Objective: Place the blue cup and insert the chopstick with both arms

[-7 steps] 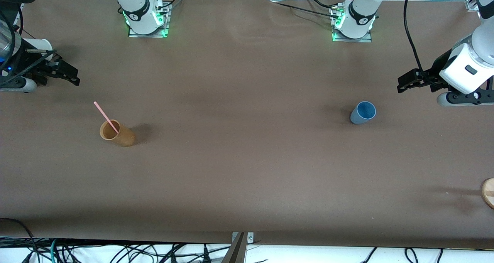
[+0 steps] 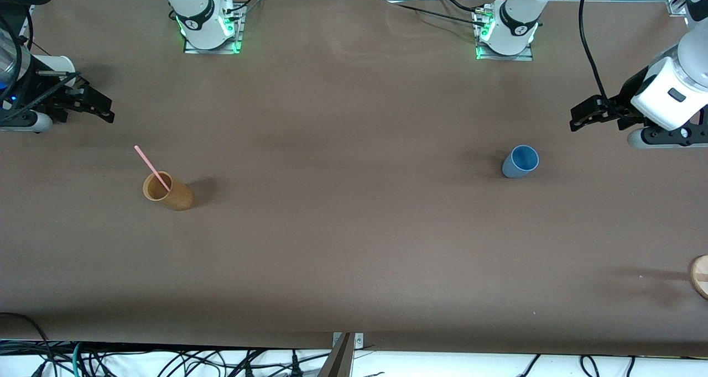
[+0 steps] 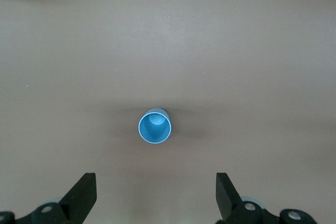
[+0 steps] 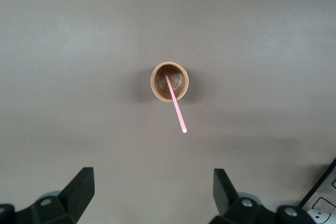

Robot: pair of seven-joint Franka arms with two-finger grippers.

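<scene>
Blue cup (image 3: 155, 126) stands upright on the table (image 2: 354, 244), straight ahead of the left gripper (image 3: 155, 200), whose fingers hang wide apart and empty; this arm is much the nearer. Toward the other end, the right gripper (image 4: 152, 198), also spread and empty, hangs above the chopstick (image 4: 175, 103) leaning in the tan cup (image 4: 169, 81).

round wooden thing (image 2: 700, 276) cut off at table's end, chopstick's (image 2: 151, 168) lower end hidden in tan cup (image 2: 168, 192)
</scene>
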